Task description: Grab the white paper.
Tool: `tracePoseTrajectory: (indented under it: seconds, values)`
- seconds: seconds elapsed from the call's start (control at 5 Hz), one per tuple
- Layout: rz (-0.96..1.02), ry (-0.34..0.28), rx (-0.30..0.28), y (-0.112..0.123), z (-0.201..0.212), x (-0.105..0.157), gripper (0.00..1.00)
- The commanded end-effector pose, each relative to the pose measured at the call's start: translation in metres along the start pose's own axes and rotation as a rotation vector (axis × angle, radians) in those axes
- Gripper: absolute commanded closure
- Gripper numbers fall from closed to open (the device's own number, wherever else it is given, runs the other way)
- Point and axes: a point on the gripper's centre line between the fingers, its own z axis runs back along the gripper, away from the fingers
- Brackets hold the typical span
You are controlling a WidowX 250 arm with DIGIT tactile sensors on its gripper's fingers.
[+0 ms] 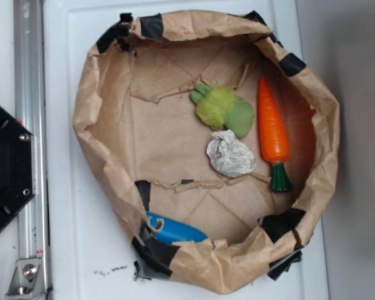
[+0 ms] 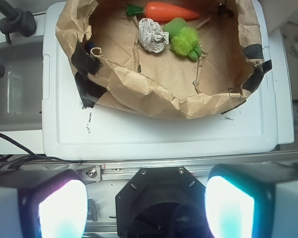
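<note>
The white paper (image 1: 230, 154) (image 2: 152, 34) is a crumpled whitish-grey ball lying inside a brown kraft paper basin (image 1: 106, 134) (image 2: 154, 94) edged with black tape. It rests beside the fuzzy lime-green toy (image 1: 222, 107) (image 2: 185, 39) and the orange toy carrot (image 1: 273, 128) (image 2: 170, 10). In the wrist view my gripper (image 2: 146, 208) stands open, far back from the basin over the black robot base (image 2: 159, 201), its two glowing pads wide apart with nothing between them. The exterior view does not show the gripper.
A blue object (image 1: 172, 230) (image 2: 91, 48) is tucked under the basin's taped rim. The basin sits on a white lid (image 1: 69, 212) (image 2: 154, 136). A metal rail (image 1: 30, 125) and the black base plate (image 1: 6, 165) lie beside it. A sink-like tray (image 2: 15, 84) is alongside.
</note>
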Motion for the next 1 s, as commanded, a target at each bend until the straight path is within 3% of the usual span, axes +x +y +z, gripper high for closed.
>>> tracePoseTrajectory:
  seconds: [0.0, 0.2, 0.6, 0.8]
  values:
    - [0.000, 0.000, 0.000, 0.000, 0.000, 0.000, 0.00]
    - [-0.017, -0.028, 0.041, 0.010, -0.027, 0.045, 0.00]
    - [-0.105, -0.129, -0.041, 0.020, -0.055, 0.112, 0.00]
    - [-0.165, -0.156, -0.045, 0.021, -0.083, 0.132, 0.00]
